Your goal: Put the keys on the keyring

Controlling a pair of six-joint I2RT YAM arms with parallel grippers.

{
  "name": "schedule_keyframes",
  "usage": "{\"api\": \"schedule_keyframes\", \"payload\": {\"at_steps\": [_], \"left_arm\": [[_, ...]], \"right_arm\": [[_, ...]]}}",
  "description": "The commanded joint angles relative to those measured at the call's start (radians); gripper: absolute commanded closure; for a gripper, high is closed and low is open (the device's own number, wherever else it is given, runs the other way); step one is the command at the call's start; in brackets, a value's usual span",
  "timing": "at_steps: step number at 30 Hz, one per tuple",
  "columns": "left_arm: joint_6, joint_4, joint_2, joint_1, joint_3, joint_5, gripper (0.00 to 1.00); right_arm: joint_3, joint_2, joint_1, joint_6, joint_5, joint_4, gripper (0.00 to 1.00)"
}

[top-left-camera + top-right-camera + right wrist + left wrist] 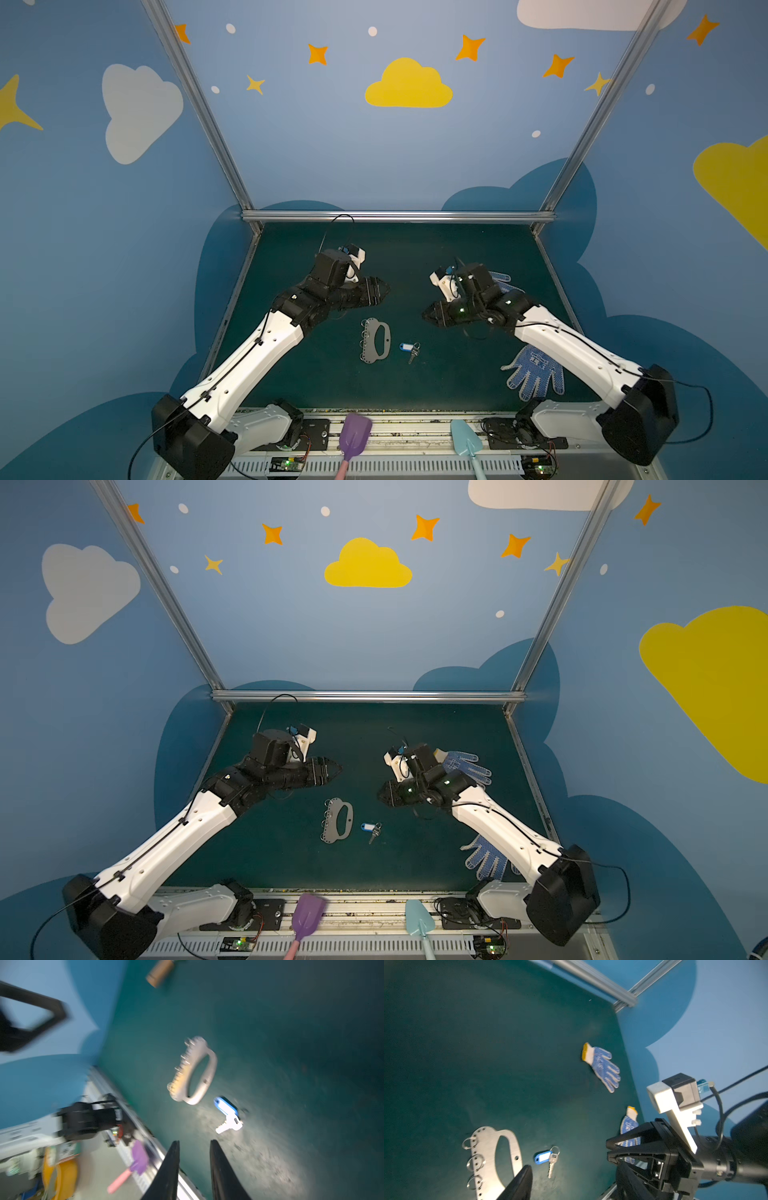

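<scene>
Hovering over the counter (415, 257) just behind the keyring (368, 343), the left claw (384, 289) has its fingers parted and grips nothing. The right claw (194, 1142), behind and right of the keyring, stands slightly apart and empty too. The keyring lies flat, its small rings along its left edge. The keys (407, 347), with their blue tag, lie just right of it, touching none of its rings. A dotted glove (534, 372) and a second glove (503, 277) lie well right of the keyring. A purple scoop (354, 434) and a pale blue scoop (465, 438) rest nearer than it.
</scene>
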State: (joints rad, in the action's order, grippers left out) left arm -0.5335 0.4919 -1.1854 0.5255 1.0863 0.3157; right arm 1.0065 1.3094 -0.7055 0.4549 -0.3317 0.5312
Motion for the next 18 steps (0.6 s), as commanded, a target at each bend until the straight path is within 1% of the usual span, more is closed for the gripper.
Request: {"api": "schedule_keyframes", "payload": {"at_steps": [1, 5, 8, 10, 14, 18], "left_arm": [[-0.072, -0.002, 0.010, -0.002, -0.060, -0.056, 0.36], [-0.107, -0.016, -0.003, -0.002, -0.092, -0.028, 0.36], [-0.114, -0.019, -0.007, -0.002, -0.103, -0.017, 0.36], [-0.112, -0.020, -0.008, -0.002, -0.108, -0.014, 0.36], [-0.112, -0.021, -0.009, -0.002, -0.110, -0.012, 0.36], [-0.117, -0.032, -0.013, -0.002, -0.117, -0.009, 0.36]], "right_arm": [[-0.069, 0.051, -0.035, 0.115, 0.110, -0.019, 0.73], [-0.136, 0.133, -0.029, 0.178, 0.093, -0.135, 0.73], [-0.141, 0.192, -0.024, 0.181, 0.081, -0.182, 0.73], [-0.146, 0.234, -0.017, 0.181, 0.042, -0.218, 0.73], [-0.152, 0.278, -0.018, 0.181, 0.007, -0.263, 0.73], [-0.155, 0.304, -0.018, 0.181, 0.011, -0.267, 0.73]]}}
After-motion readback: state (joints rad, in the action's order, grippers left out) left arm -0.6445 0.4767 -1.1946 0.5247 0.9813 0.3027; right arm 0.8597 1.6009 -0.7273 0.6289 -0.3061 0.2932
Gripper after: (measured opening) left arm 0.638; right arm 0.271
